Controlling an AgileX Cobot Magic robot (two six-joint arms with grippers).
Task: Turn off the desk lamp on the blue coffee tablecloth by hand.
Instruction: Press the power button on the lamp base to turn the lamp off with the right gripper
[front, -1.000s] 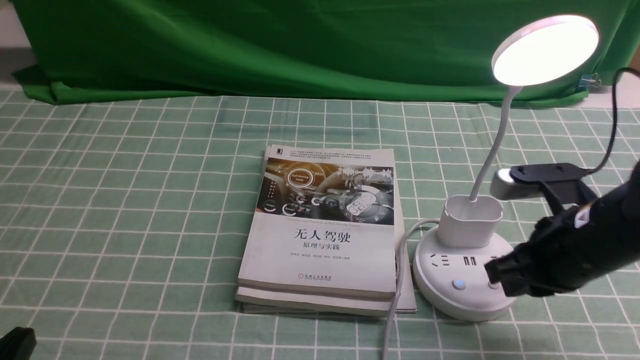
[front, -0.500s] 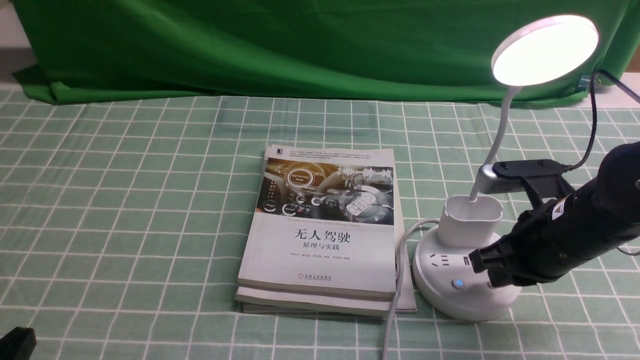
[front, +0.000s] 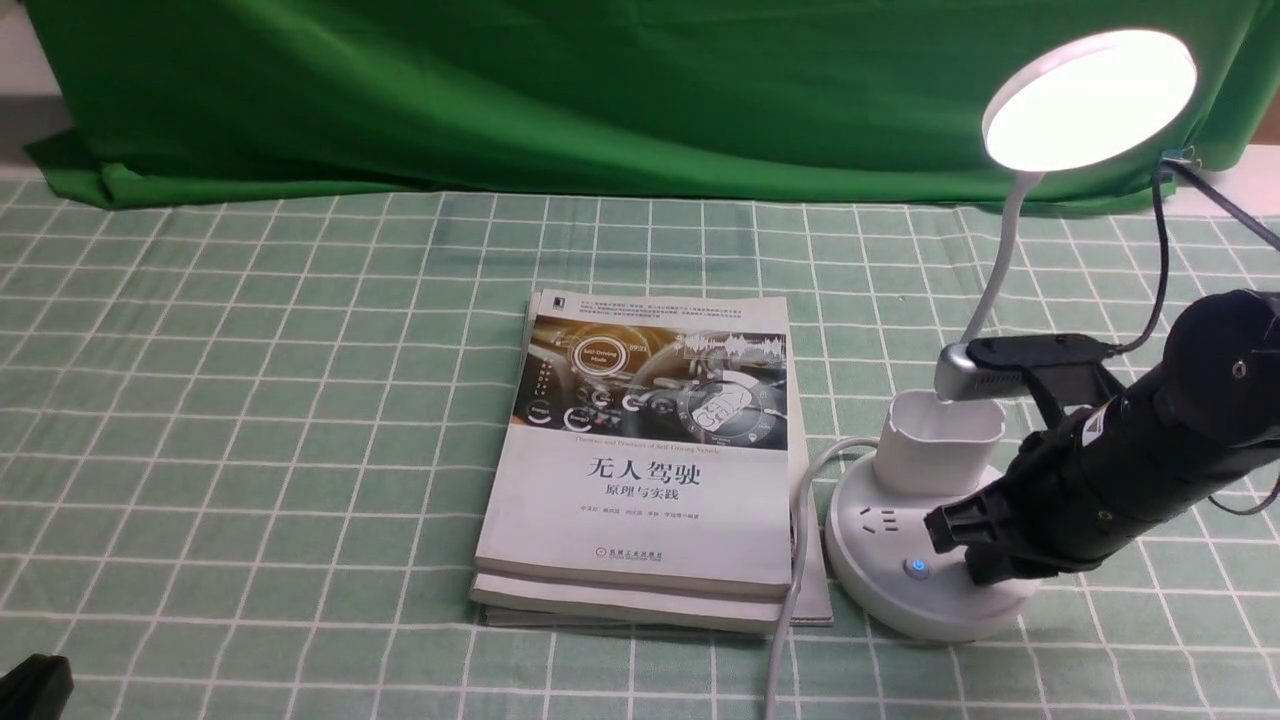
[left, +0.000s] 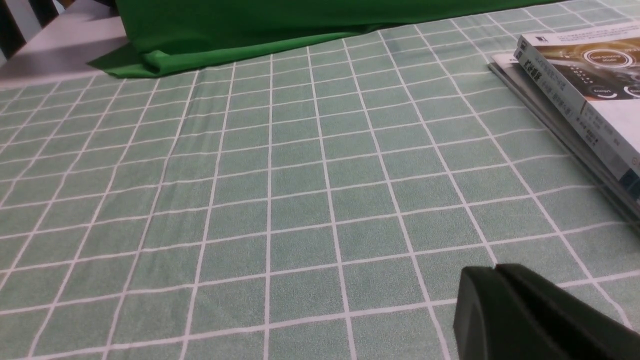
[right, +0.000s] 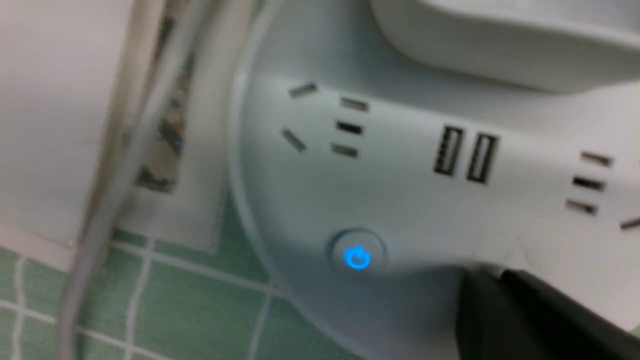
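The white desk lamp (front: 938, 440) stands on the blue coffee tablecloth (front: 250, 400) at the right, and its disc head (front: 1090, 100) is glowing. A blue button (front: 917, 568) is lit on the round base (front: 880, 595). My right gripper (front: 945, 540), the hand, is shut. Its tip lies on the base just right of that lit button (right: 357, 257), and the shut tip (right: 492, 274) touches the white top. A second button is hidden under it. My left gripper (left: 495, 270) hangs shut and empty low over the cloth (left: 300, 175).
A stack of books (front: 640, 450) lies left of the lamp, touching its grey cord (front: 790, 600). A dark green backdrop (front: 600, 90) hangs along the far edge. The black wrist camera bar (front: 1030, 365) sits beside the lamp's neck.
My right arm has moved left and forward across the lamp base, the tip now nearer the lit blue button. The lamp stays lit. The left arm is still.
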